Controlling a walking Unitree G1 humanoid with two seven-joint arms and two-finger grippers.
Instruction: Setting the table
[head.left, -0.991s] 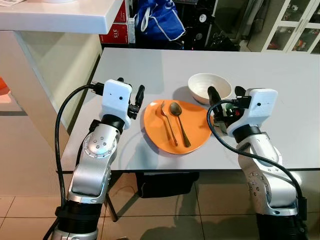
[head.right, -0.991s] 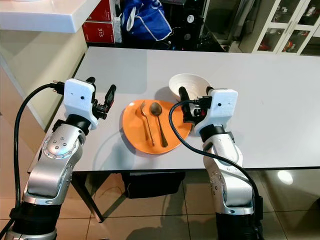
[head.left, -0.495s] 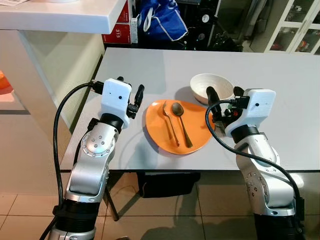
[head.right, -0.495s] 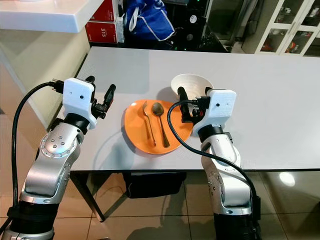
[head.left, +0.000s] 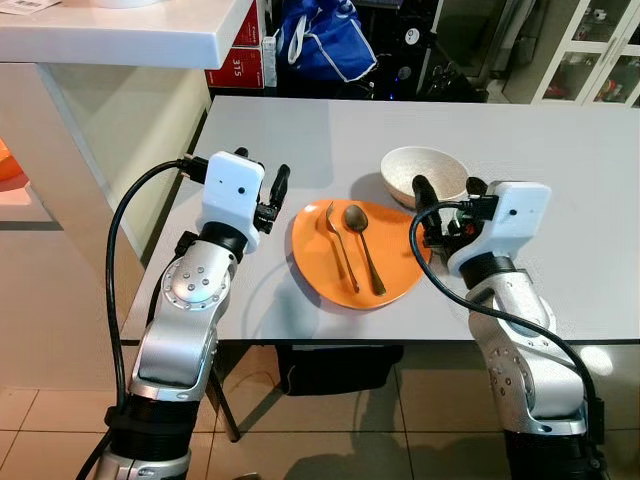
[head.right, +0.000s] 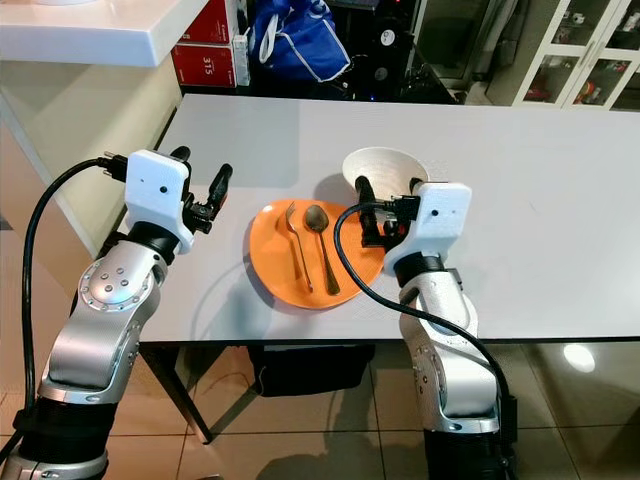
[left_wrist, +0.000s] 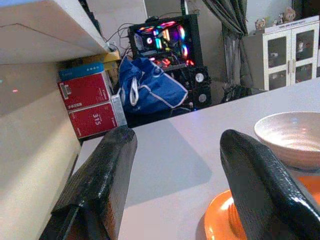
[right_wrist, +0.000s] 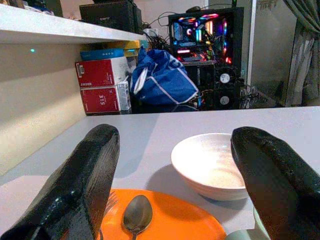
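Both tools hang spread and empty, left tool (head.left: 268, 196) and right tool (head.left: 445, 203) flanking the orange plate (head.left: 352, 282). Between them lie a fork (head.left: 338, 244) and spoon (head.left: 358, 240): light, stiff, slippery, so pinch mid-handle. Just past the right tool, the bowl (head.left: 423, 173) looks breakable; grab its rim.

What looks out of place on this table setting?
The fork and spoon lie on top of the orange plate, not beside it. The white bowl stands upright, apart. Nothing is spilled.
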